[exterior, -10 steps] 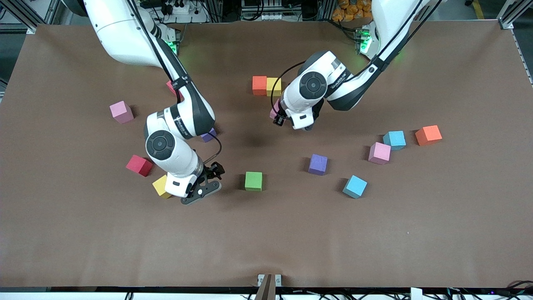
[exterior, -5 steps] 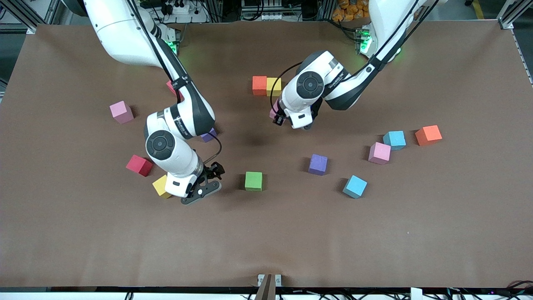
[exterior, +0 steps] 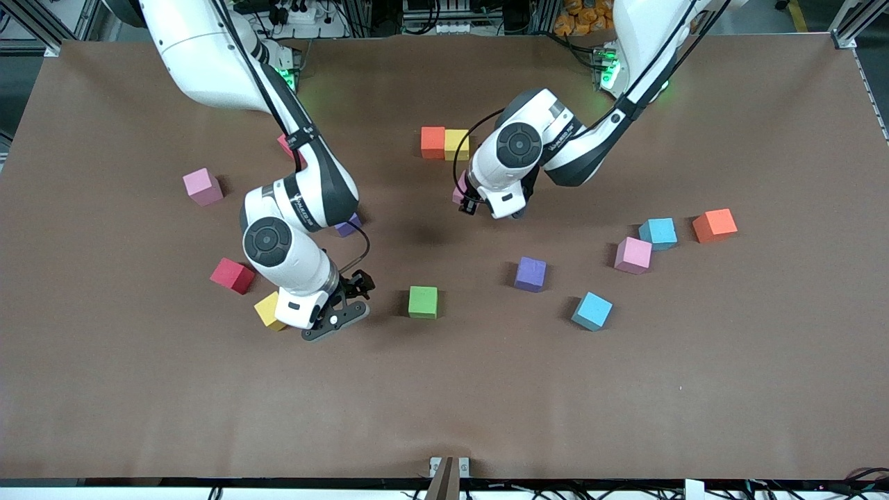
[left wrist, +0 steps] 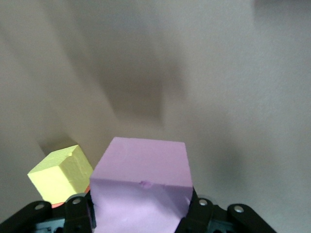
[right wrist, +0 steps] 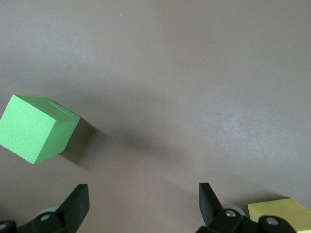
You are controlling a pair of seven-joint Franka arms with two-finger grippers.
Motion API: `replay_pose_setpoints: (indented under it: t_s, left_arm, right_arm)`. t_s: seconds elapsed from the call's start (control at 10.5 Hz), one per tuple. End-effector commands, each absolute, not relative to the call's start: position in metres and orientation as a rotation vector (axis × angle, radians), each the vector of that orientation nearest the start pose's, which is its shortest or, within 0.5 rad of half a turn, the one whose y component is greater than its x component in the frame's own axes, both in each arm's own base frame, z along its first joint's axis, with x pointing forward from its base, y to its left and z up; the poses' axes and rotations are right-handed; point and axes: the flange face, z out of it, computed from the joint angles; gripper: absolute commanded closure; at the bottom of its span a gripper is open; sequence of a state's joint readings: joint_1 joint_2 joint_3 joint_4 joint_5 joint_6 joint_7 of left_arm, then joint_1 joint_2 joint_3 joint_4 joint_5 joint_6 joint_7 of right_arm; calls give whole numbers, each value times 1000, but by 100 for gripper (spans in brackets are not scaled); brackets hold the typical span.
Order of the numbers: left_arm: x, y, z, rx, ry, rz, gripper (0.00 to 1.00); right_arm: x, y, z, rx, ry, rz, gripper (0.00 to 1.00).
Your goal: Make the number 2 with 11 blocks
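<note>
Pink block pinched by left tool.

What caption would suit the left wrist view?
Left gripper shut on a pink block, above the brown table beside a yellow block.

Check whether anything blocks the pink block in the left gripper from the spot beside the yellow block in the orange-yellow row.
Nothing visible does. The left gripper is shut on the pink block above bare table just beside the yellow block, which touches the orange block. The right gripper waits open near the green block.
</note>
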State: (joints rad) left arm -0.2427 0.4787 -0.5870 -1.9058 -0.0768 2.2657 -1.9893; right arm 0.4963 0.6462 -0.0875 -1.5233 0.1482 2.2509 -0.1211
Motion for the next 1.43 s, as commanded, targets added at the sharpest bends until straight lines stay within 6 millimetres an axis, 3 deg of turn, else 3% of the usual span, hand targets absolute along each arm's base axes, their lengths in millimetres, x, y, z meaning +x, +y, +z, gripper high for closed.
replay_pose_setpoints:
  t_s: [0.0,0.48,0.57,0.76,0.96,1.15,1.34]
  left_arm:
    - [435,-448,283,-2448,-1930,492,94]
    - [421,-439,266,-2240,-2072,482,94]
    - [410,-439,263,-2230,-2075,471,94]
    - [391,-432,265,-2077,-2288,450,94]
    - [364,-429,265,-2011,-2321,426,94]
    - [342,-427,254,-1868,-2372,408,94]
    - [321,-421,239,-1841,-2375,399,94]
  right_arm:
    - [654,300,291,-2979,-675,-118,0]
    - [654,302,290,-2976,-670,-117,0]
    - [654,302,290,-2976,-670,-117,0]
    - [653,304,291,-2974,-675,-121,0]
    - [655,304,292,-2969,-669,-146,0]
    - [654,305,290,-2971,-672,-146,0]
    - [657,303,288,-2974,-672,-162,0]
